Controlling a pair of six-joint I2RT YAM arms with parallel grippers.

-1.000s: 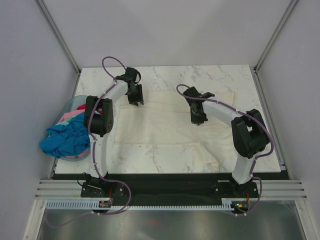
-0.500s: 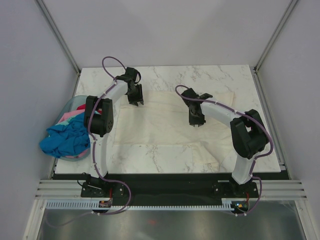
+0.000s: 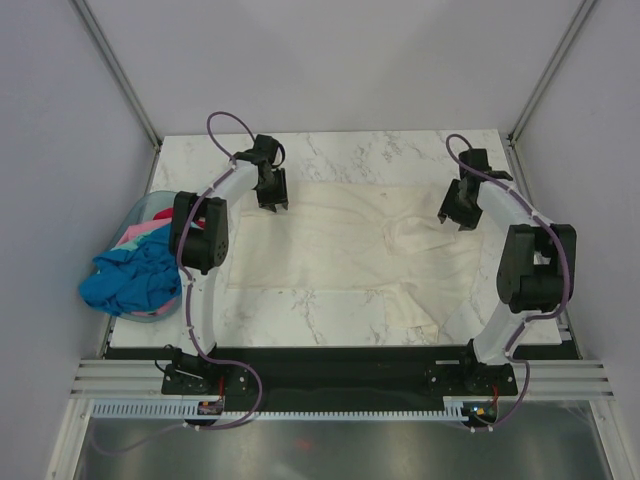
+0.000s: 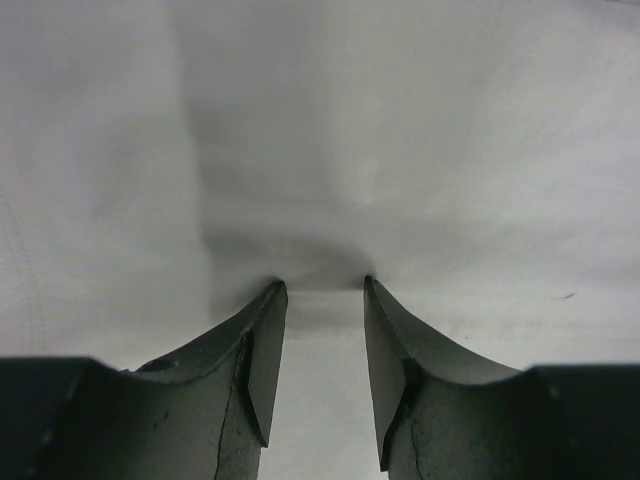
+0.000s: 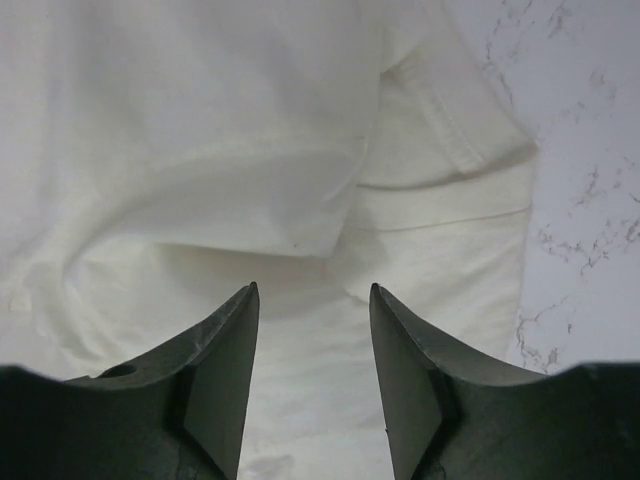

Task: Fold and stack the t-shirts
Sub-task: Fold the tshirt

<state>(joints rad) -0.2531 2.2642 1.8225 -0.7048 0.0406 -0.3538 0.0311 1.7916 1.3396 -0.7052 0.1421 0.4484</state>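
There was the white marble surface (image 3: 330, 150), and spread across its middle lay the cream-white cloth t-shirt (image 3: 320, 240). It was mostly flat, with its right-hand sleeve rumpled into a small heap and another flap trailing toward the near edge. Over at the surface's left edge sat the pale blue plastic basket (image 3: 138, 207). A bright blue t-shirt (image 3: 130, 280) spilled over its rim, and a pink t-shirt (image 3: 142, 232) was tucked in behind. The left arm (image 3: 232, 183) reached to the cream shirt's far left corner. There the left jaws stood parted, tips down on the cloth, which puckered between them, nothing clamped. The right arm (image 3: 500, 200) stretched out to the far right side. The right jaws hung open just over the rumpled sleeve, a hemmed fold below them and bare marble alongside, and they held nothing.
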